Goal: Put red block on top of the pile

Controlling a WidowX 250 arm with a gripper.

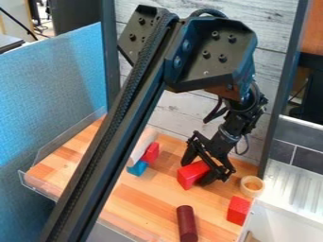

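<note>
Right of centre, the gripper [197, 171] hangs low over the wooden table with its fingers on either side of a red block [191, 175], shut on it. Whether this block touches the table I cannot tell. To the left is a pile: a blue block [137, 168] low down, another red block [151, 152] beside and above it, and a pale wooden piece [144, 143] leaning at its upper left. The arm's long dark beam hides part of the pile's left side.
A third red block [238, 210] lies near the right edge, below a round wooden ring [252, 185]. A dark red cylinder [187, 223] lies at the front. A clear rim [38, 184] borders the table [142, 200].
</note>
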